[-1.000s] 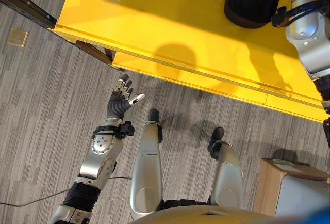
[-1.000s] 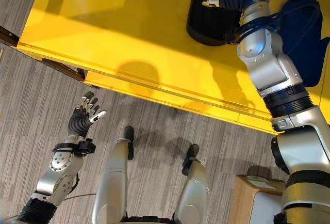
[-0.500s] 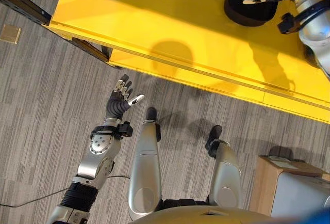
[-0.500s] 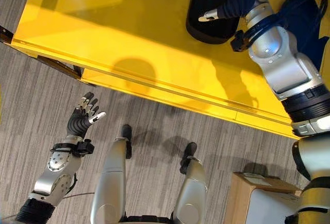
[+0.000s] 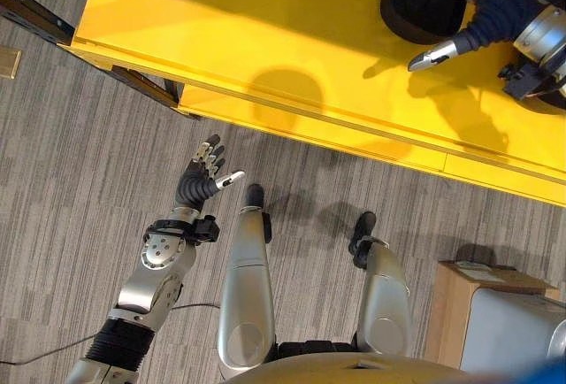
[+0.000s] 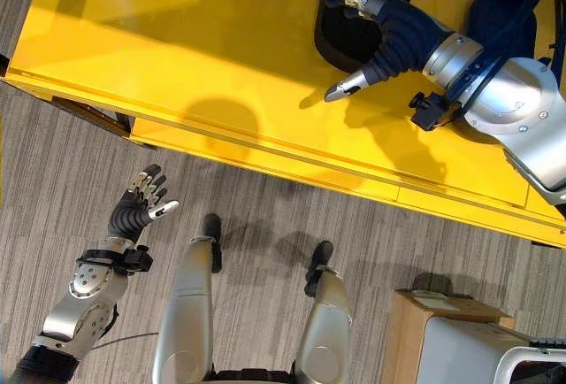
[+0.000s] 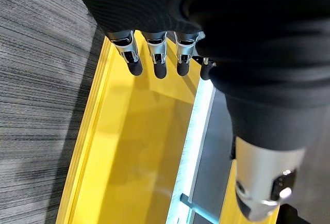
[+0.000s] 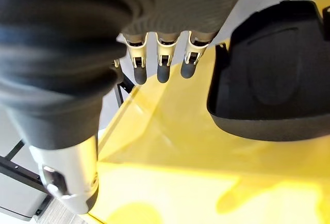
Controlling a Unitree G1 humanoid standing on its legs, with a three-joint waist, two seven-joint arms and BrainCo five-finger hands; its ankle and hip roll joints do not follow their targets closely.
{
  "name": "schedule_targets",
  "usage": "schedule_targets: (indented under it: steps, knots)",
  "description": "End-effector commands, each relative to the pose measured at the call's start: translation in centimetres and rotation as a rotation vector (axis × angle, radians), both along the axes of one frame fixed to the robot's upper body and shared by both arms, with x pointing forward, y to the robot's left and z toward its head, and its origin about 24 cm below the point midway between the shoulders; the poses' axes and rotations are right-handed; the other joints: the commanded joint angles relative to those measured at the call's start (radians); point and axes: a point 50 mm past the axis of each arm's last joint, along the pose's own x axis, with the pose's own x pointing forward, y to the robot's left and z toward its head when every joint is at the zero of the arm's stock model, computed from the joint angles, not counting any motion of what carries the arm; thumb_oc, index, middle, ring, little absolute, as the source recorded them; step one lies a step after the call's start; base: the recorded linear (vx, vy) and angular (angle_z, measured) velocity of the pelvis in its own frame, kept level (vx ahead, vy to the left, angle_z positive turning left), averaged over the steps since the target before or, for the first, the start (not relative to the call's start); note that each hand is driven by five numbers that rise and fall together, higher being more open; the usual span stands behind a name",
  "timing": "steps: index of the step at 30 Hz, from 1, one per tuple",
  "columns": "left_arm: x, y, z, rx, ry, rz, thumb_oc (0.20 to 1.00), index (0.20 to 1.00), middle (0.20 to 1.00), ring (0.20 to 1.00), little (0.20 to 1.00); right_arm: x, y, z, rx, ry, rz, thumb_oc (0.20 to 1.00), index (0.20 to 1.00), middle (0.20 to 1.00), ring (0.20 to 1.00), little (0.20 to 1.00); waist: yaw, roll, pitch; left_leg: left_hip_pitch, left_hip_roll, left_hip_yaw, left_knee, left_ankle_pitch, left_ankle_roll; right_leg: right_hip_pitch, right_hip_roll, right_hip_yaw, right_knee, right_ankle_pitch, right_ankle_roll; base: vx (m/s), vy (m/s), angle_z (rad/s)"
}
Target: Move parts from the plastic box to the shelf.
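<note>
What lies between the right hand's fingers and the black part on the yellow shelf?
Bare yellow shelf separates the right hand from the black part, seen in the right wrist view.

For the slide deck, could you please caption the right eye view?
Right hand open above a black part on the yellow shelf; left hand open over the carpet.

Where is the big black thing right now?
The black part lies on the yellow shelf, toward the robot's right side and the far edge in the eye views. The right hand, fingers open, is just beside it, over the shelf.
</note>
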Motion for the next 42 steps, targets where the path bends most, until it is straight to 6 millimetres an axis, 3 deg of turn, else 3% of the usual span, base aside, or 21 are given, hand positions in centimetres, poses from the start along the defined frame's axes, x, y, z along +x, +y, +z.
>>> schedule_targets:
  steps: [1,7,23,28,42]
  knots:
    - [-1.3,0.0,1.2,-0.008,-0.061,-0.033,1.000,1.000,1.000,1.000,1.000,-0.9,-0.3,1.4,0.032,-0.041,0.027,1.000,1.000,1.000,1.000,1.000,0.007,0.002,-0.029,0.012,0.048,-0.014,-0.053,0.039,-0.060,0.054,-0.016,0.001,0.074,-0.020,-0.004,0.00,0.000,0.00]
    - [-1.3,0.0,1.3,-0.008,-0.059,-0.038,1.000,1.000,1.000,1.000,1.000,-0.5,-0.6,1.3,0.005,-0.053,-0.011,1.000,1.000,1.000,1.000,1.000,0.007,0.004,-0.023,0.009,0.048,-0.019,-0.053,0.040,-0.059,0.055,-0.017,-0.002,0.074,-0.019,-0.004,0.00,0.000,0.00]
    - [-1.5,0.3,1.3,-0.035,-0.065,-0.002,1.000,1.000,1.000,1.000,1.000,-0.4,-2.9,3.8,-0.089,-0.299,-0.222,1.000,1.000,1.000,1.000,1.000,0.003,0.012,-0.015,0.006,0.047,-0.020,-0.048,0.035,-0.056,0.052,-0.013,0.003,0.080,-0.024,-0.006,0.00,0.000,0.00]
    - [-1.5,0.3,1.1,-0.035,-0.056,0.001,1.000,1.000,1.000,1.000,1.000,0.5,-3.8,3.2,-0.074,-0.271,-0.281,1.000,1.000,1.000,1.000,1.000,0.008,0.013,-0.010,0.009,0.046,-0.017,-0.053,0.037,-0.055,0.052,-0.013,0.004,0.081,-0.026,-0.006,0.00,0.000,0.00]
    - [-1.4,0.1,1.2,-0.027,-0.057,-0.009,1.000,1.000,1.000,1.000,1.000,2.4,-3.9,1.9,-0.046,-0.220,-0.319,1.000,1.000,1.000,1.000,1.000,0.012,0.027,0.002,0.007,0.042,-0.015,-0.052,0.036,-0.050,0.044,-0.014,0.010,0.085,-0.027,-0.010,0.00,0.000,0.00]
